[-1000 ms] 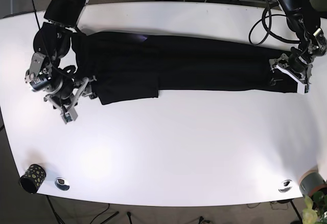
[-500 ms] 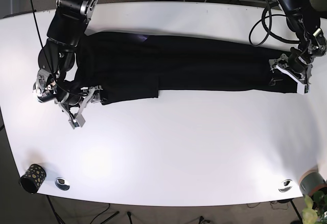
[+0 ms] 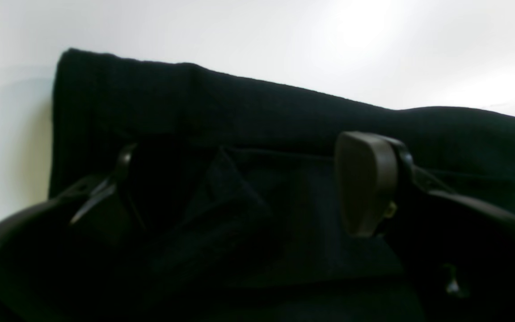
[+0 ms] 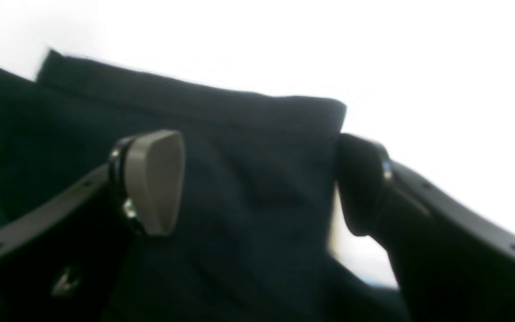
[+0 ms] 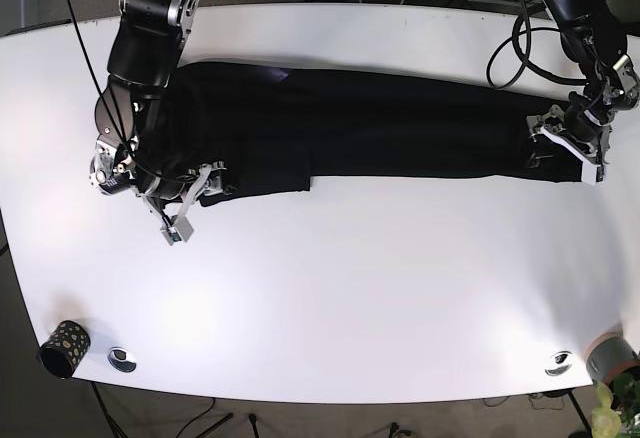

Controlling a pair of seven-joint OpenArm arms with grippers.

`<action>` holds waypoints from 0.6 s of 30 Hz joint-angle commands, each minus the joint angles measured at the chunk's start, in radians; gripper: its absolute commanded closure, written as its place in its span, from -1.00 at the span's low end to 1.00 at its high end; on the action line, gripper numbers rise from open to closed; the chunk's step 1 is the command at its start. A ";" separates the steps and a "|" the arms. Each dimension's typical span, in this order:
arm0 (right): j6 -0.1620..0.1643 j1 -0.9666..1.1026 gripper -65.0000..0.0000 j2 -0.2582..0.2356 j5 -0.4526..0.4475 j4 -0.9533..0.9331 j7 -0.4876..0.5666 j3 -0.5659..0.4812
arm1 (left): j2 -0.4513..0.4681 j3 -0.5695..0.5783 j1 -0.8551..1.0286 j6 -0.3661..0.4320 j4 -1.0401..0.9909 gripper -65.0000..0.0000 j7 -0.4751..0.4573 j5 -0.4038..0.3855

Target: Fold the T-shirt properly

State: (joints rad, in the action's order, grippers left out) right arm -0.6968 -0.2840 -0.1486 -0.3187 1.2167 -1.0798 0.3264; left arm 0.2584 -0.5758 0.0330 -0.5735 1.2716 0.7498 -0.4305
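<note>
Long black T-shirt (image 5: 370, 123) folded into narrow band, lying across far half of white rectangular table (image 5: 350, 288). Dark floor beyond table edge; cables at far side; small patterned black cup (image 5: 64, 347) at near corner.

Right gripper (image 4: 257, 183) at one end of band: fingers apart, cloth corner lying between grey pad (image 4: 154, 179) and black pad (image 4: 360, 183). Arm bent down over garment.

Left gripper (image 3: 239, 188) at opposite end: fingers spread, black fabric between them, table just beyond folded edge.
</note>
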 commanded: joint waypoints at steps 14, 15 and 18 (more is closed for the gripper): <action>-0.001 0.048 1.00 0.013 -0.015 0.294 -0.007 0.003 | 0.008 0.003 0.017 0.007 -0.004 -0.57 0.050 0.025; -0.001 0.064 1.00 0.013 -0.015 0.343 -0.030 0.003 | 0.008 0.003 0.017 0.007 -0.004 -0.57 0.050 0.025; -0.001 0.130 1.00 0.016 -0.015 0.490 -0.087 0.003 | 0.009 0.003 0.017 0.007 -0.004 -0.57 0.050 0.025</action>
State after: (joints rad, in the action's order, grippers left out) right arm -0.6964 -0.1608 -0.1268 -0.3180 1.6238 -1.1595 0.3271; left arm 0.2600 -0.5751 0.0437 -0.5747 1.2713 0.7433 -0.4313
